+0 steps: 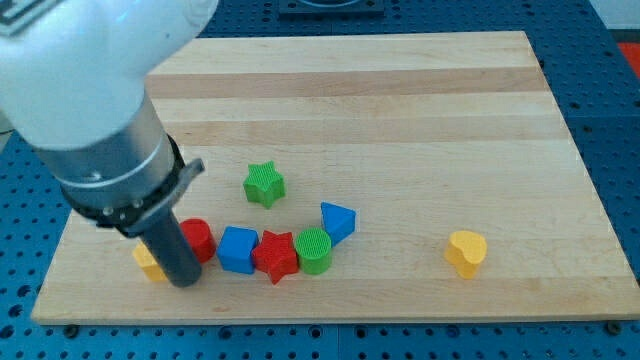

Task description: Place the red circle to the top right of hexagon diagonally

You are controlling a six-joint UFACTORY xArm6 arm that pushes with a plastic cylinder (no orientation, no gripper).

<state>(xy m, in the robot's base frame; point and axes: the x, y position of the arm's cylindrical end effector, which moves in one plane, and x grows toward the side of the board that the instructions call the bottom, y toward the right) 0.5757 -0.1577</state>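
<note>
The red circle (200,238) lies near the board's bottom left, at the left end of a row of blocks. My tip (186,282) rests on the board just below and left of it, and the rod covers its left edge. A yellow block (149,264) pokes out to the left of the rod. It is mostly hidden, so its shape is unclear. The rod stands between the yellow block and the red circle.
Right of the red circle lie a blue square (238,250), a red star (277,256), a green circle (313,250) and a blue triangle (337,221). A green star (264,184) sits above them. A yellow heart (466,252) lies at the bottom right. The board's bottom edge (330,318) is close.
</note>
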